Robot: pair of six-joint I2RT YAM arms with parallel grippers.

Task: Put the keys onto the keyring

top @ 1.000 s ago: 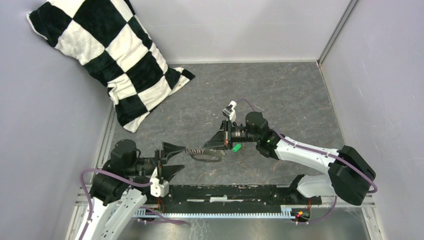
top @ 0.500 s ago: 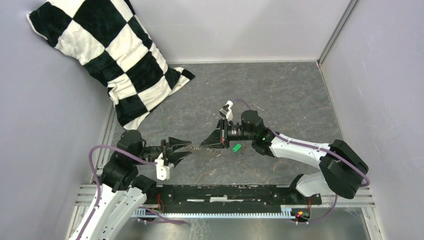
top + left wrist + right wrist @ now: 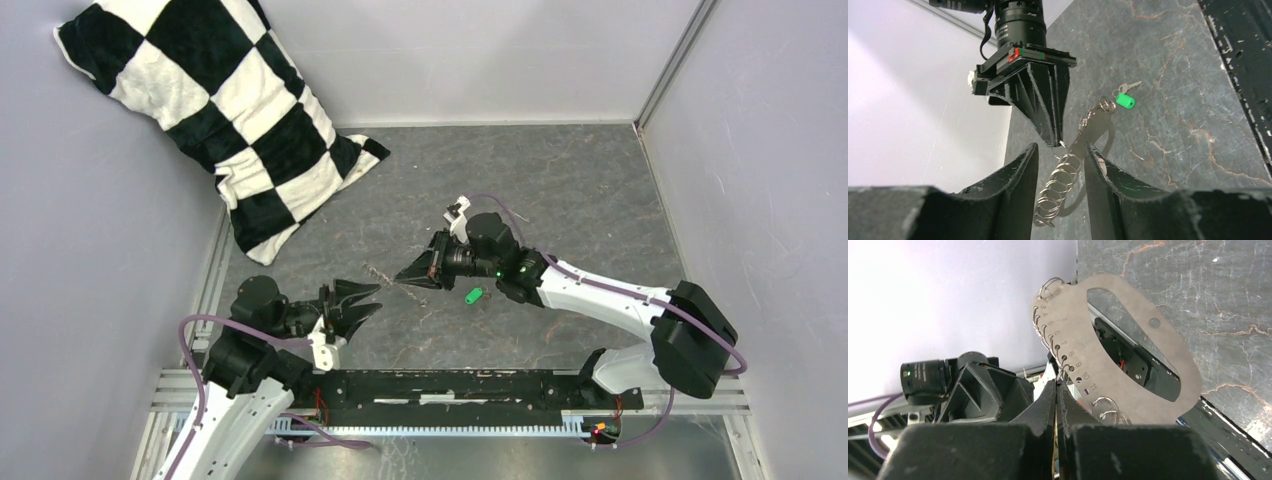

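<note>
My right gripper (image 3: 1057,384) is shut on the rim of the keyring (image 3: 1128,375), a flat silvery loop plate with numbered holes and small wire rings along one edge. It holds the plate above the table. In the top view the keyring (image 3: 383,274) shows edge-on between the two grippers. My left gripper (image 3: 1061,147) stands open, its jaws just short of the keyring's strung rings (image 3: 1062,175) without touching them. The right gripper (image 3: 1054,137) pinches just above those rings. The key (image 3: 473,294), green-headed, lies on the grey table under the right forearm, and the key (image 3: 1124,100) is apart from both grippers.
A black-and-white checkered pillow (image 3: 220,110) leans in the back left corner. Grey walls close in the table on the left, back and right. A black rail (image 3: 450,385) runs along the near edge between the arm bases.
The right gripper has carried the keyring back and to the left, turning it edge-on. The left jaws have narrowed and now stand just short of its rings.
</note>
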